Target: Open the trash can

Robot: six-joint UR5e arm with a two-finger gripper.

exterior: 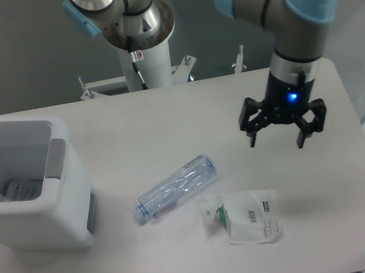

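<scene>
The white trash can [37, 224] stands at the table's left edge with its top open, and a scrap of paper shows inside it. Its grey push tab [53, 159] sits on the right rim. My gripper [277, 143] hangs open over the right part of the table, far from the can, fingers pointing down and holding nothing.
A clear plastic bottle [175, 188] lies on its side mid-table. A clear plastic packet [245, 215] with a green and white label lies just right of it. The robot's base column [142, 55] stands at the table's back edge. A translucent cover [349, 29] stands at the right.
</scene>
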